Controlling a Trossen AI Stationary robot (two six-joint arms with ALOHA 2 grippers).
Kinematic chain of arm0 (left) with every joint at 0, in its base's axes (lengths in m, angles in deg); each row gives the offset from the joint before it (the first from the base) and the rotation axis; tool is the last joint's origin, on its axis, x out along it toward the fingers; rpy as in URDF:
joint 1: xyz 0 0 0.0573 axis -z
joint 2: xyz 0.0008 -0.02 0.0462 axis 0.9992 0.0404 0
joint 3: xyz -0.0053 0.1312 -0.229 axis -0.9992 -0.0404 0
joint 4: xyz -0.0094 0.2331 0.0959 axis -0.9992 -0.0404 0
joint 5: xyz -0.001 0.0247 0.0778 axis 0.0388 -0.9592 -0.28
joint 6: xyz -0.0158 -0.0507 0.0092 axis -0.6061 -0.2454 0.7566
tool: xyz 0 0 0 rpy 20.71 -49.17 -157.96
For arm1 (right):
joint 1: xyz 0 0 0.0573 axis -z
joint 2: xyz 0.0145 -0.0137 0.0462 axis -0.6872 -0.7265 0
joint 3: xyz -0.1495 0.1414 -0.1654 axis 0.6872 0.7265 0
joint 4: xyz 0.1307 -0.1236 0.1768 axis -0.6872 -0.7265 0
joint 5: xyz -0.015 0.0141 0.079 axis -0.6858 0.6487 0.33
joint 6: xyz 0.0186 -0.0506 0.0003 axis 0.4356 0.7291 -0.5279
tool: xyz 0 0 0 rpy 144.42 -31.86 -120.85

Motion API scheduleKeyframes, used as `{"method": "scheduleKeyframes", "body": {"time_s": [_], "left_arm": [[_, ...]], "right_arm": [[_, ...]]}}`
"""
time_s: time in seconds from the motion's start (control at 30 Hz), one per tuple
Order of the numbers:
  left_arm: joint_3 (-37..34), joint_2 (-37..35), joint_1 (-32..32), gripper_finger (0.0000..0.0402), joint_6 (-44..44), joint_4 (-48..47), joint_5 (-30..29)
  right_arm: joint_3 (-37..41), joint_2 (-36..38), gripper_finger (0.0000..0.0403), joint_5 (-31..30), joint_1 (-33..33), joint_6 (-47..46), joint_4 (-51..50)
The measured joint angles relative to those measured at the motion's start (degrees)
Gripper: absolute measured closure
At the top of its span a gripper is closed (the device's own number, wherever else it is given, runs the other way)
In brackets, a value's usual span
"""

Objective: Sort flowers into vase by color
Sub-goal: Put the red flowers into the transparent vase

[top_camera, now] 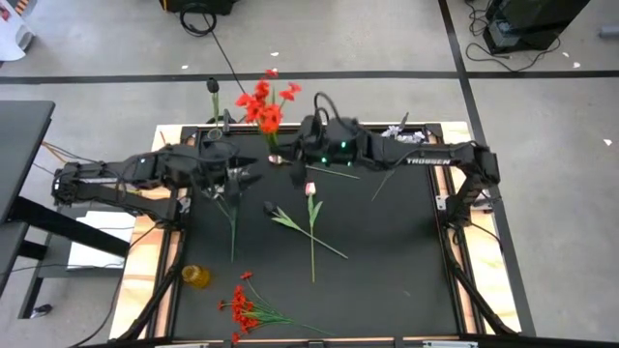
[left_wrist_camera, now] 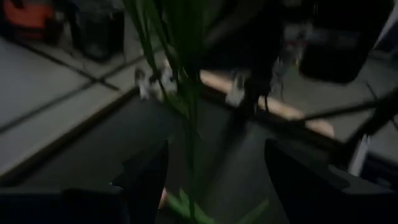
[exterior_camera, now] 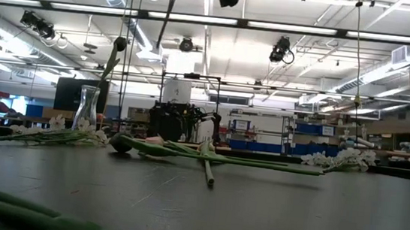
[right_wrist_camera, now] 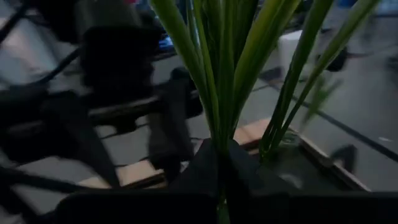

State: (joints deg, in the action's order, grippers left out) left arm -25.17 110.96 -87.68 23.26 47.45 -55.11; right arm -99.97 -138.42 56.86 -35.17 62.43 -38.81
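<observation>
My right gripper (top_camera: pixel 288 155) is over the table's far middle, shut on a red flower spray (top_camera: pixel 263 101) held high above the mat. My left gripper (top_camera: pixel 247 179) hovers just left of it, open. In the left wrist view a green stem (left_wrist_camera: pixel 188 124) stands between the spread fingers, and I cannot tell whether it touches them. A glass vase (exterior_camera: pixel 87 107) at the far left holds one dark-budded flower (top_camera: pixel 213 87). On the mat lie a pink tulip (top_camera: pixel 310 188), a dark tulip (top_camera: pixel 269 206), white sprays (top_camera: pixel 397 130) and a second red spray (top_camera: pixel 242 304). My right gripper pinches the red spray's bundle of green stems (right_wrist_camera: pixel 221 134) between its two shut fingers. The fingers lie about level, reaching in from the table's right side, across the stems. The stems rise from the fingers with the red blooms (top_camera: pixel 263 101) on top, lifted clear of the table.
A small yellow object (top_camera: pixel 196 276) sits at the mat's near left. A loose white-flower stem (top_camera: pixel 232 217) lies below my left gripper, and another green stem (top_camera: pixel 334 172) lies under my right arm. The mat's near right corner is bare.
</observation>
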Motion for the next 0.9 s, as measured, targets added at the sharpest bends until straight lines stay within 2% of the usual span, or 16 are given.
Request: {"method": "scheduleKeyframes", "body": {"time_s": [0.17,0.33,0.47,0.9], "left_arm": [[0.0,1.5,-4.9,0.013,1.0,5.9,0.9],[0.0,5.0,-9.1,0.0139,0.8,10.7,8.3],[0.0,8.9,-10.3,0.0168,0.6,16.1,13.4],[0.0,9.7,-11.4,0.0319,2.2,17.6,13.6]], "right_arm": [[0.0,0.1,0.039,12.0,3.6,1.6,3.1],[0.0,0.1,0.039,20.6,5.6,1.9,6.5],[0.0,0.1,0.039,22.6,6.6,2.7,6.6],[0.1,1.6,0.039,28.8,9.5,2.9,5.9]]}}
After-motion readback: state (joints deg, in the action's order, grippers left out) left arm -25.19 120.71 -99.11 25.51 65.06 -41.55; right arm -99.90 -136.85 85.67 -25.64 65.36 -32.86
